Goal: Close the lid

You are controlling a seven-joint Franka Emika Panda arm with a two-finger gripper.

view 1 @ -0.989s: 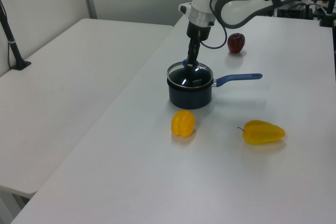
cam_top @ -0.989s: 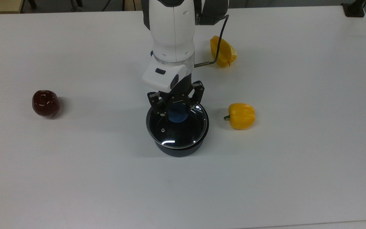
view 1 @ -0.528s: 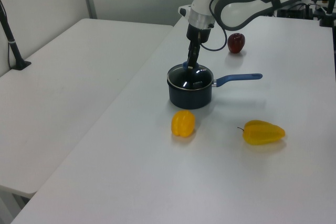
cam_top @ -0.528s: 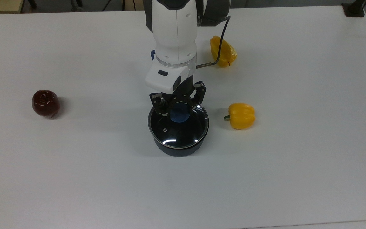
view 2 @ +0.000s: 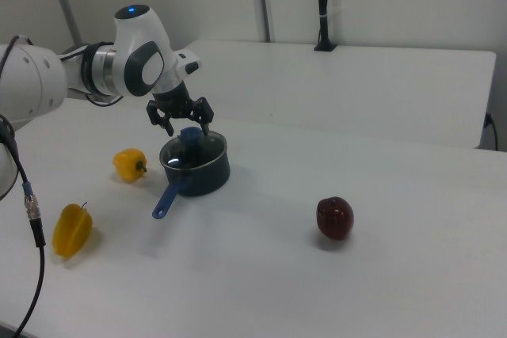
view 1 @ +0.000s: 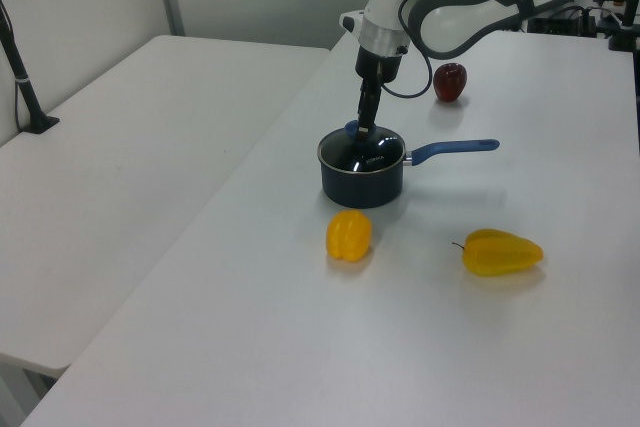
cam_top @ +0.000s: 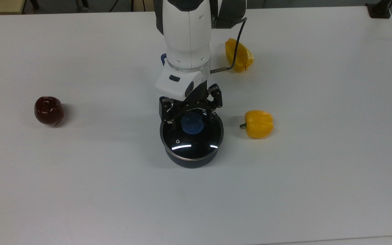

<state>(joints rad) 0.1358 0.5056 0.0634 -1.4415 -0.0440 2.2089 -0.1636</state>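
At the centre of the top view the lid point(cam_top: 192, 136) sits flat on the pan point(cam_top: 192, 160), and the end effector point(cam_top: 192, 108) hangs just above its blue knob point(cam_top: 192, 125), fingers spread and empty, apparently because seating is done.

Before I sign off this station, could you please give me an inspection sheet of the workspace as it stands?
Surface: white table, bare apart from the items below.
Job's things: lid sits level on the dark saucepan, blue knob up.
Clutter: two yellow peppers; dark red apple.
Grippers: gripper open, fingers either side of the knob, just above it.
Cables: black cable loops from the wrist past the far pepper.
Surroundings: second white table with a black post.
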